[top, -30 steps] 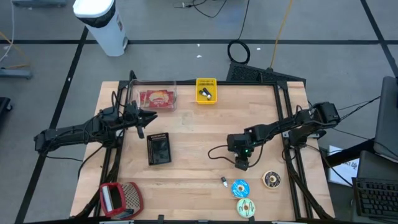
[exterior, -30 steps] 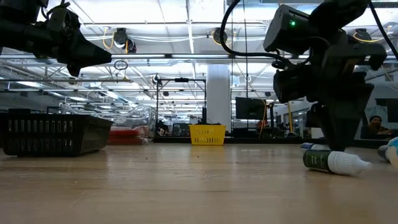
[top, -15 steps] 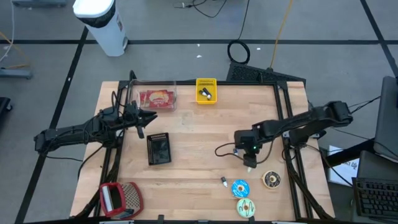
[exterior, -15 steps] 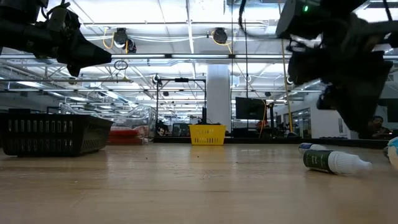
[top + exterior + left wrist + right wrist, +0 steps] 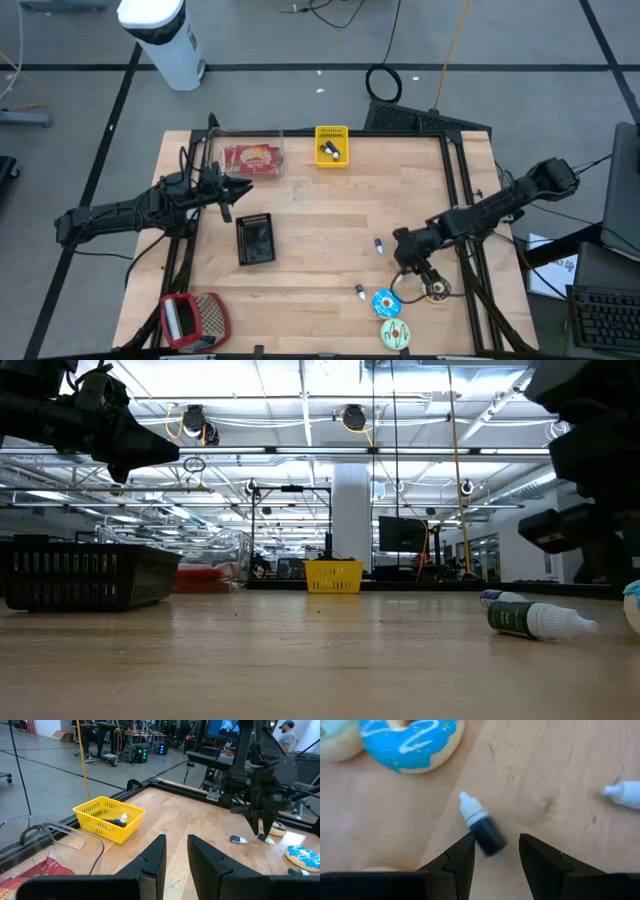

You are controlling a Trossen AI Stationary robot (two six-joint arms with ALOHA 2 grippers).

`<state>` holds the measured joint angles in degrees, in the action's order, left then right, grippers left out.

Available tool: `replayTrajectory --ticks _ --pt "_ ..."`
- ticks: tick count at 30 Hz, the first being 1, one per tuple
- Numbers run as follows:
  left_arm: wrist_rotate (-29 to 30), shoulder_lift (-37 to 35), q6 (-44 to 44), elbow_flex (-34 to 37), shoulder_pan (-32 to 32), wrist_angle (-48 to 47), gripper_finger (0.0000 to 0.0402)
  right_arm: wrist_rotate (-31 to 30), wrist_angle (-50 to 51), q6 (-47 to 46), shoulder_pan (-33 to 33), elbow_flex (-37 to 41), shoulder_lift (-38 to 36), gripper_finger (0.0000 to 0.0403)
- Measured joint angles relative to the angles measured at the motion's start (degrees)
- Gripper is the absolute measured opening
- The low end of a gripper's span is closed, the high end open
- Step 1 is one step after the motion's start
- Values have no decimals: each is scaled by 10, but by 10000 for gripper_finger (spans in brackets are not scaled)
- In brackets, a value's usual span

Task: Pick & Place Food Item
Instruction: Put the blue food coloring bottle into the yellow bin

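While the left claw (image 5: 243, 186) hangs empty near the clear bin (image 5: 247, 156), fingers a narrow gap apart, the right claw (image 5: 418, 272) hovers spread and empty over a dark dropper bottle (image 5: 481, 824). Just beside it on the surface (image 5: 310, 230) lie the blue donut (image 5: 387, 302), a brown donut (image 5: 436, 289) and a second small bottle (image 5: 379, 245). A yellow basket (image 5: 332, 146) stands well apart.
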<state>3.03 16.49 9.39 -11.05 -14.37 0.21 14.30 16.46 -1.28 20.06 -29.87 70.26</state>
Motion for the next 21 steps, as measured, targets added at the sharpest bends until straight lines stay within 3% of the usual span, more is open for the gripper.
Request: replayTrajectory --ticks 7,16,21 --pt "0 0 0 0 0 0 79 -97 -60 4 37 32 13 141" --pt "0 0 0 0 0 0 79 -116 -159 22 37 42 17 141" --pt "0 0 0 0 0 0 79 -115 -162 34 37 42 13 141"
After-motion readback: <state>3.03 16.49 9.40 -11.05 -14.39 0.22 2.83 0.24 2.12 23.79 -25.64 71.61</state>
